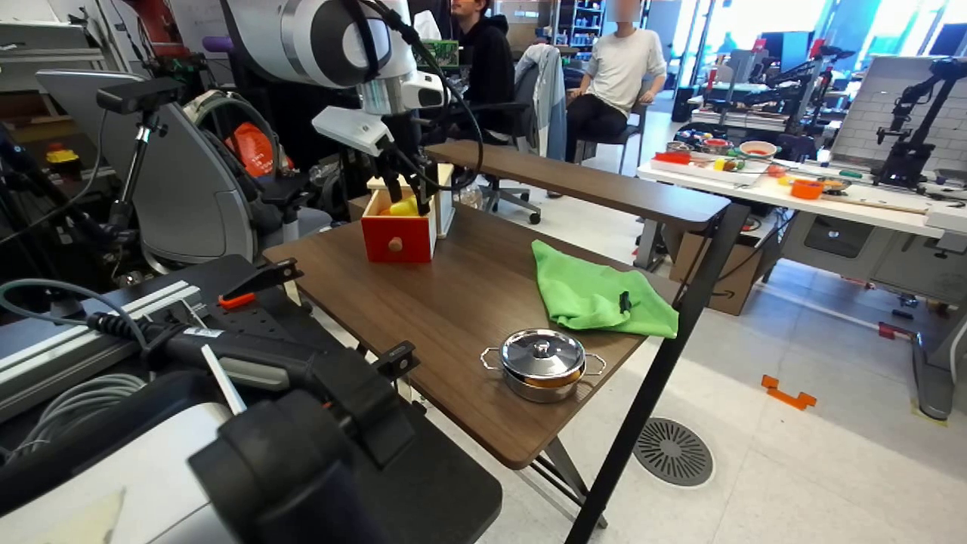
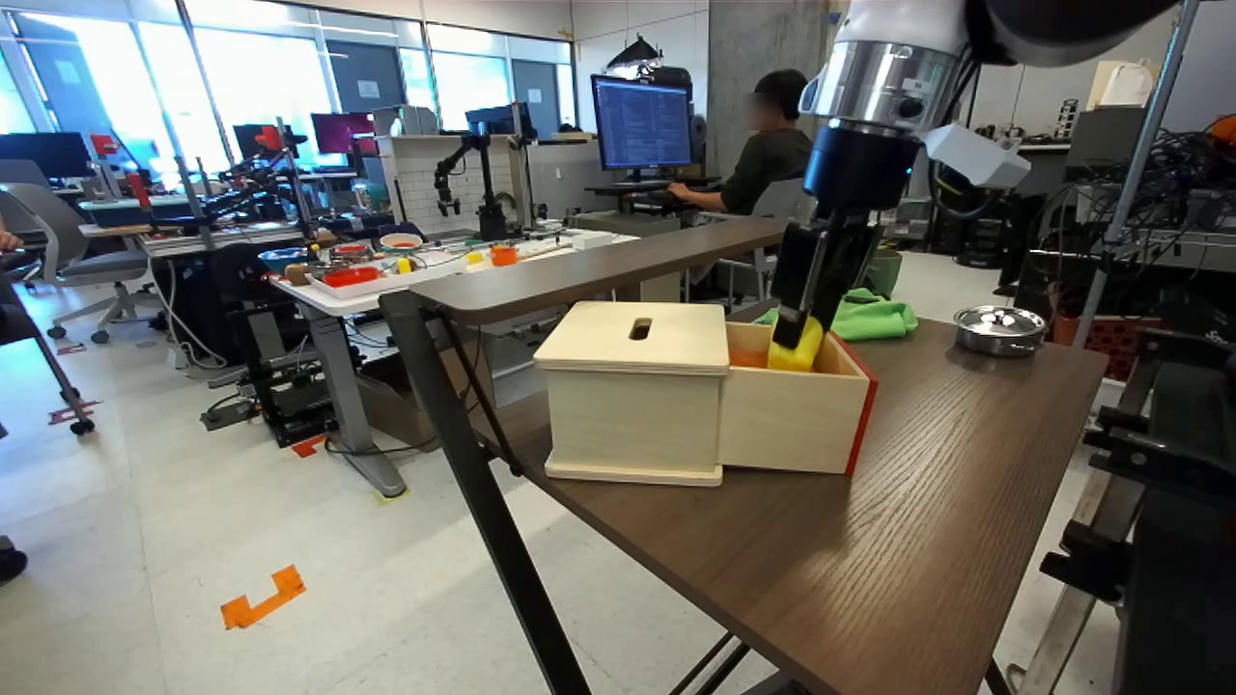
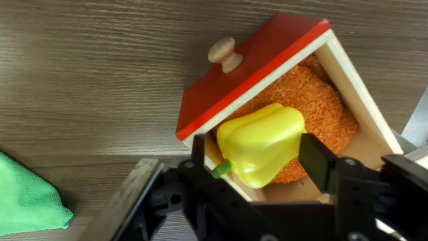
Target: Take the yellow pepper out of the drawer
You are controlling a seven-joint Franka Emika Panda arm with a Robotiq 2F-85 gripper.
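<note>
The yellow pepper lies in the open drawer, on top of a fuzzy orange thing. Its green stem points toward a side wall. It also shows in both exterior views. The drawer has a red front with a wooden knob in an exterior view and pale wooden sides in an exterior view. My gripper is open and points down into the drawer, its fingers on either side of the pepper. The right finger in the wrist view is close to the pepper; I cannot tell if it touches.
The drawer sticks out of a pale wooden box with a slotted lid. A green cloth and a lidded steel pot are on the table. A raised shelf runs along one table edge.
</note>
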